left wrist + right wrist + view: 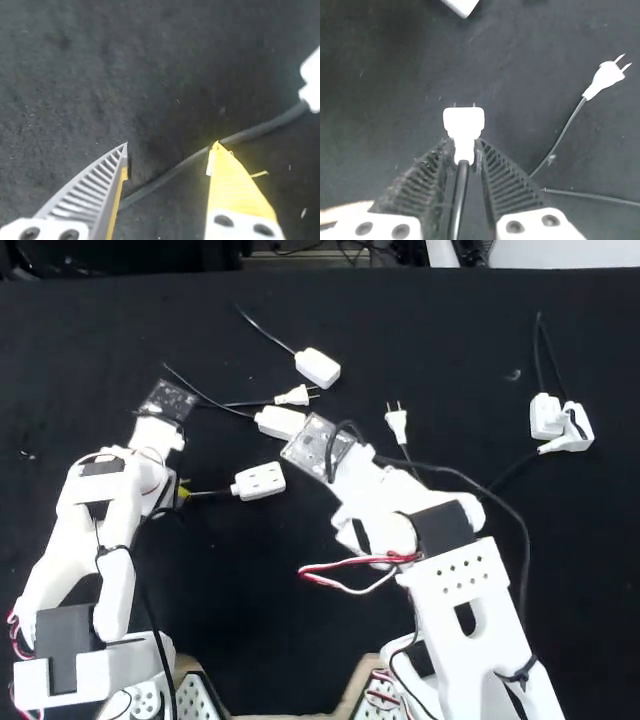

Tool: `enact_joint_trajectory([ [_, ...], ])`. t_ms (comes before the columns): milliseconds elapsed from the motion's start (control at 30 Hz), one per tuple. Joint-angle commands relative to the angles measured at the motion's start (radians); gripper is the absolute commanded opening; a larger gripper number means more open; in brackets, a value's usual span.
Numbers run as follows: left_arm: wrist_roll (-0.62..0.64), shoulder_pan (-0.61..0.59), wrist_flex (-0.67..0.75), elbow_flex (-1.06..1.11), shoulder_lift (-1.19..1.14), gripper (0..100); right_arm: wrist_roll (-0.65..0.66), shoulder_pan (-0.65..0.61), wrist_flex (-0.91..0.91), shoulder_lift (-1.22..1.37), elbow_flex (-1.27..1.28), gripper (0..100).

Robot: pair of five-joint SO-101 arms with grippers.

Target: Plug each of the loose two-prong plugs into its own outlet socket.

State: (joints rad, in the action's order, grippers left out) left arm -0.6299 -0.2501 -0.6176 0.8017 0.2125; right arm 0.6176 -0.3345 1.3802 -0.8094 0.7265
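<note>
Pinching a white two-prong plug (463, 122) by its neck, the right tool (463, 145) holds it with the prongs pointing forward. The left tool (170, 145) is spread astride the black cord (250, 132) of an outlet socket (258, 480) on the counter (450, 340). Clamping that cord would likely steady the socket. The prongs should be squared to the slots before pushing.

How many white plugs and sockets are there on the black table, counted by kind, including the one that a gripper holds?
Loose two-prong plugs lying on the table: 2
Held plug, in the right gripper: 1
Free outlet sockets: 3
Joined plug-and-socket pair, as it appears: 1
Total: 7
</note>
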Motion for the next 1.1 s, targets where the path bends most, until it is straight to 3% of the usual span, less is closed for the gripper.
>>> enact_joint_trajectory([
  [0,0.146,-0.007,0.068,-0.051,0.005,26,0.002,-0.043,-0.051,-0.007,-0.016,1.1],
  [300,0.483,-0.008,0.074,0.044,0.017,26,0.255,-0.083,-0.083,0.285,-0.252,1.1],
  [500,0.552,-0.033,0.048,0.122,0.021,26,0.477,-0.117,-0.083,0.490,-0.467,1.1],
  [667,0.643,-0.053,-0.008,0.130,0.046,26,0.551,-0.164,-0.089,0.653,-0.547,1.1],
  [900,0.671,-0.054,-0.003,0.122,0.041,26,0.675,-0.176,-0.091,0.857,-0.659,1.1],
  [1067,0.698,-0.085,0.092,0.111,0.040,26,0.718,-0.199,-0.092,0.895,-0.714,1.1],
])
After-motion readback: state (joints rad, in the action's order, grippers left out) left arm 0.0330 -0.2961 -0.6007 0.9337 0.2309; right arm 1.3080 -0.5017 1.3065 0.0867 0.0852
